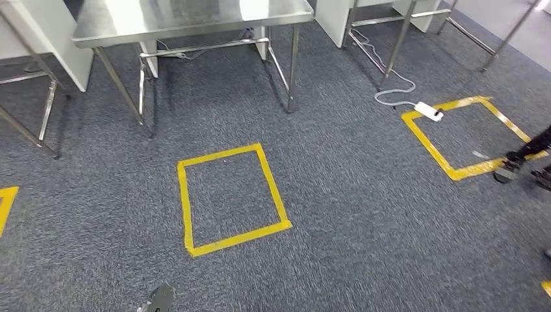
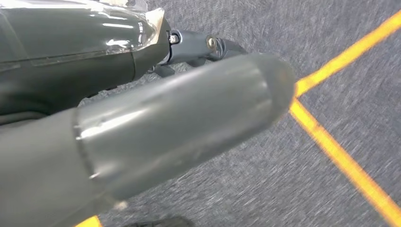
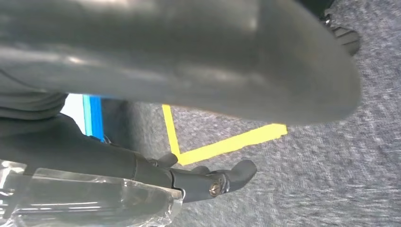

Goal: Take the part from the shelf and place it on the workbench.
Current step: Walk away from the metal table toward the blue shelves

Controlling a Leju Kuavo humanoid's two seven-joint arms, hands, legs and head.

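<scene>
Head view looks down on grey short-pile carpet floor (image 1: 364,195). At 12 o'clock stands a stainless steel counter (image 1: 188,16) with a bare polished top and thin metal legs; white panels flank it at 10 and 1 o'clock. Just below centre, a square outline of yellow floor tape (image 1: 230,198) lies flat on the carpet. A second yellow tape square (image 1: 464,133) sits at 3 o'clock, well apart from the first; a white power strip (image 1: 429,110) rests on its far corner, its white cable (image 1: 390,81) looping back toward the legs of another metal frame at 1 o'clock. A dark foot (image 1: 508,170) touches the near edge of that second square at 3 o'clock. Scraps of further yellow tape show at 9 and 4 o'clock. At 6 o'clock a small grey part of the robot pokes into the picture; which part, cannot tell. Left wrist view: left hand (image 2: 189,118) hangs over carpet and yellow tape lines, thick grey thumb across the picture, dark fingers (image 2: 208,47) behind it, nothing seen in the grasp; whether spread or curled, cannot tell. Right wrist view: right hand (image 3: 198,71) likewise hangs over carpet and a yellow tape corner, dark fingers (image 3: 227,177) extended, nothing seen held; its state, cannot tell. The part's whereabouts: cannot tell.
</scene>
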